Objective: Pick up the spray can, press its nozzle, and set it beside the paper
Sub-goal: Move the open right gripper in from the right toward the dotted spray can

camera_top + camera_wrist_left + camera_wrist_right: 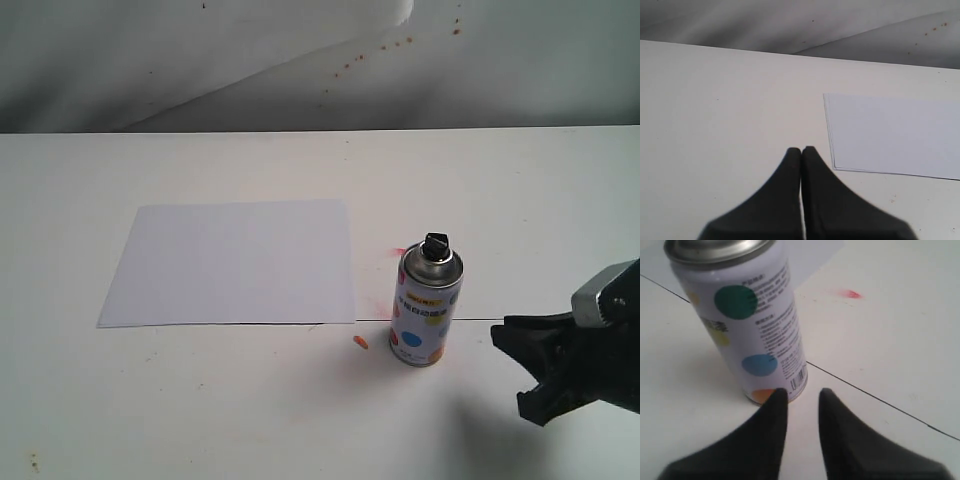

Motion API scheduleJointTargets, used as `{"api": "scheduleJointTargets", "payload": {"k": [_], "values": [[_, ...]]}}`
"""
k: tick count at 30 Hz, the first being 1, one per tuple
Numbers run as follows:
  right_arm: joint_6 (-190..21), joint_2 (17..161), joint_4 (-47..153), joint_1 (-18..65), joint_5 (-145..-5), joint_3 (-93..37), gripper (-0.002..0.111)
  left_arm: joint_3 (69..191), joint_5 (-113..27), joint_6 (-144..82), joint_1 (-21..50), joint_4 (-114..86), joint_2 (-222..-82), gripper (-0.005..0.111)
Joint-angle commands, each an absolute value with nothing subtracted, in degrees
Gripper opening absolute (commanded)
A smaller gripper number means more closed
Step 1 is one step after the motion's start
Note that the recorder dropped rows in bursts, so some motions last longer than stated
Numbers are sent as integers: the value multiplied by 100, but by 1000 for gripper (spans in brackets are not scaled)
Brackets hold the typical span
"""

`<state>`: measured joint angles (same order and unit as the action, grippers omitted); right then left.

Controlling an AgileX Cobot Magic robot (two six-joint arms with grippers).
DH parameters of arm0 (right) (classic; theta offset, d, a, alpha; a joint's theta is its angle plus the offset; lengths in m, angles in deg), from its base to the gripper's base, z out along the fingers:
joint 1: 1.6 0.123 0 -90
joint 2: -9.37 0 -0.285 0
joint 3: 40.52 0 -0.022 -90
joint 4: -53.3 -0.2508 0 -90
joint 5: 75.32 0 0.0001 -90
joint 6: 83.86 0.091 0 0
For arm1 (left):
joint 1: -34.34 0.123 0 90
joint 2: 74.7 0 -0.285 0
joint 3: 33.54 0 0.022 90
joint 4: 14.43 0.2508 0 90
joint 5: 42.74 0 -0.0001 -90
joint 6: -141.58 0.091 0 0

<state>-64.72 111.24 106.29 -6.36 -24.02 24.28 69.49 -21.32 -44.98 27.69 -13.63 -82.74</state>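
The can (428, 305) stands upright a little right of the middle of the exterior view, just beside the lower right corner of the paper (235, 262). Its black nozzle (435, 245) is on top. The right gripper (799, 394) sits near the foot of the can with its jaws a little apart and nothing between them. The left gripper (801, 150) has its jaws pressed together, holding nothing. The can looks hard, smooth and round, so it may slip or tip. It is probably light. Grab it around the middle of the dotted part and leave the nozzle free.
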Motion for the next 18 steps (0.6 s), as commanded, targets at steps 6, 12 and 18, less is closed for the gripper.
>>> {"api": "scheduleJointTargets", "payload": {"k": [6,12,18], "values": [[-5898,11136,10577,-682,-2063,2454,105,6924,-2219,-4503,2740,-1338,-8248,0],[-6025,11136,10577,-682,-1905,2454,105,6924,-2219,-4503,2740,-1338,-8248,0],[-6115,11136,10548,-672,-1858,2454,105,6924,-2219,-4503,2740,-1338,-8248,0]]}}
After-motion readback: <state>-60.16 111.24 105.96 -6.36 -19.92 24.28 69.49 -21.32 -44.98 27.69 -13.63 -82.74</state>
